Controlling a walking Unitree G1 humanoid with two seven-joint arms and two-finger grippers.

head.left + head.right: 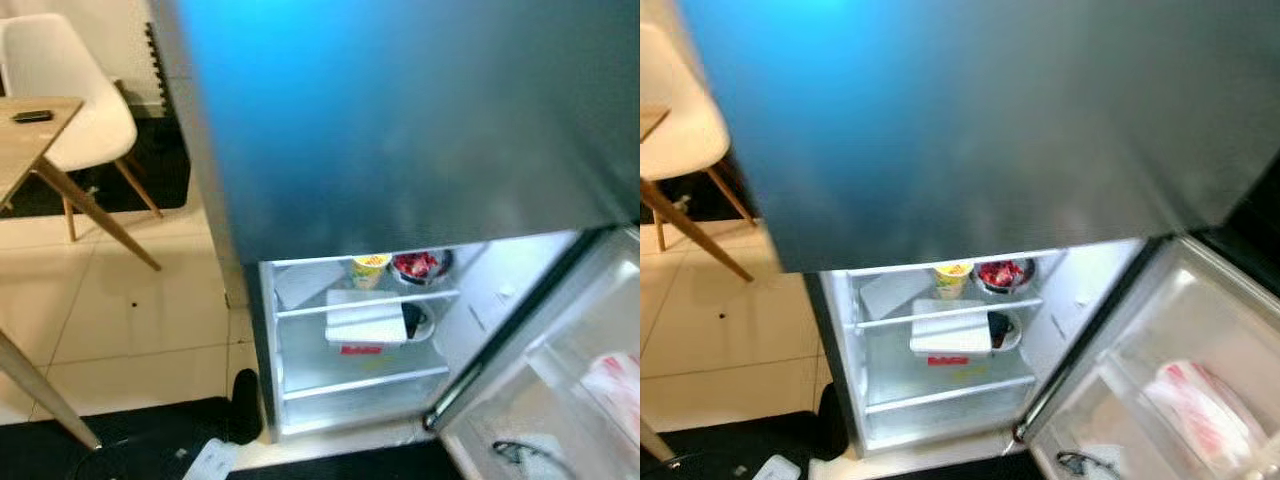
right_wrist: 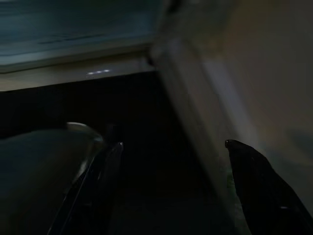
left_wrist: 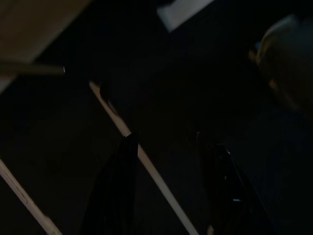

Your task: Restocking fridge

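Left claw (image 3: 168, 147) hangs low in the dark, its two black fingers (image 3: 117, 191) spread apart with nothing between them, pale wooden bars crossing behind. Right claw (image 2: 171, 156) is also dim, fingers apart and gripping nothing, a rounded pale shape beside one finger and a light panel beyond. From the head views: fridge (image 1: 400, 120) stands just ahead, its upper door shut and reflecting blue, its lower compartment open and lit. Top shelf (image 1: 370, 303) in there holds a yellow cup (image 1: 369, 268) and, just beside it, a bowl of red food (image 1: 420, 265). Below sits a white box (image 1: 365, 320) with a red label, next to a dark item on a plate, too small to identify. Lower door (image 1: 1160, 390) swings out to the right, a red-and-white packet (image 1: 1200, 410) lying in its bin. To the left, white chair (image 1: 70, 90) and wooden tabletop (image 1: 30, 150) with a dark phone (image 1: 32, 116) on it, over tile floor (image 1: 150, 310).
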